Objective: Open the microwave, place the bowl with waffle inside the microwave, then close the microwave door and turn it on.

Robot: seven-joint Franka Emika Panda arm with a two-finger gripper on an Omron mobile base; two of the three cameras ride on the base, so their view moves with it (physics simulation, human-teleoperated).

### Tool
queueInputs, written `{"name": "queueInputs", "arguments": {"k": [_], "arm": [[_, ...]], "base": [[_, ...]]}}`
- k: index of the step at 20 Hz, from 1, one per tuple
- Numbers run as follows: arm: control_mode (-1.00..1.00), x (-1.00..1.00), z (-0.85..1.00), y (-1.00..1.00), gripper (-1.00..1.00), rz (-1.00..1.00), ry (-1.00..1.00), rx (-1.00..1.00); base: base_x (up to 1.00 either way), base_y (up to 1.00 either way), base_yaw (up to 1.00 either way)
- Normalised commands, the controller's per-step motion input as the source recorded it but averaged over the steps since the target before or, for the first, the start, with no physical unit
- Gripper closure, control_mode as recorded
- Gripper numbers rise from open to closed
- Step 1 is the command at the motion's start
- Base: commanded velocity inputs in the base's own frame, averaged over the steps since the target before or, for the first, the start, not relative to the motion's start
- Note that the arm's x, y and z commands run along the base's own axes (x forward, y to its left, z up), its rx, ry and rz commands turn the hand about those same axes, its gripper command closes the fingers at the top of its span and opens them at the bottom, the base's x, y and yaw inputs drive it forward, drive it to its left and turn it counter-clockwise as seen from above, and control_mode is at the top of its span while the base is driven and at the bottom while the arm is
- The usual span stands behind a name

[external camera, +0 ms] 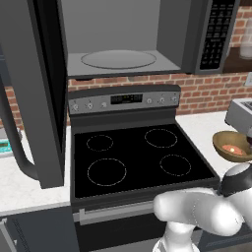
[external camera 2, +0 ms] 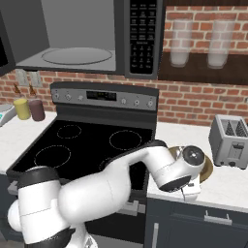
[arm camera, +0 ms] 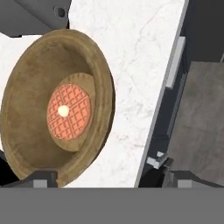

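**A:** Where's the bowl (external camera: pixel 232 146) sitting? And is the microwave (external camera: pixel 123 37) open yet?

**B:** Yep, the microwave door (external camera: pixel 29 93) is hanging wide open to the left, with the turntable (external camera 2: pixel 77 55) showing. The bowl's resting on the white counter (arm camera: pixel 135 57) right of the stove (external camera: pixel 138 155), waffle (arm camera: pixel 68 111) lying in its middle. The toaster (external camera 2: pixel 231 140) is standing just behind.

**A:** And the gripper (arm camera: pixel 105 177)?

**B:** It's hovering right over the bowl's rim, 1 fingertip at each side, jaws spread, gripping nothing.
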Motion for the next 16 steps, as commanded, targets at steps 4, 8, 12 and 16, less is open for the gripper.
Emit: {"name": "queueInputs", "arguments": {"k": [4, 8, 12, 16], "arm": [[-1.0, 0.25, -0.21, -0.4, -1.0, 0.0, 0.05, 0.0], [-1.0, 0.23, -0.13, -0.33, -1.0, 0.0, 0.04, 0.0], [-1.0, 0.31, -0.17, -0.13, -1.0, 0.0, 0.05, 0.0], [-1.0, 0.33, -0.28, 0.0, -1.0, 0.0, 0.01, 0.0]], "base": [[0.0, 0.0, 0.0], [0.0, 0.0, 0.0], [0.0, 0.0, 0.0], [0.0, 0.0, 0.0]]}}
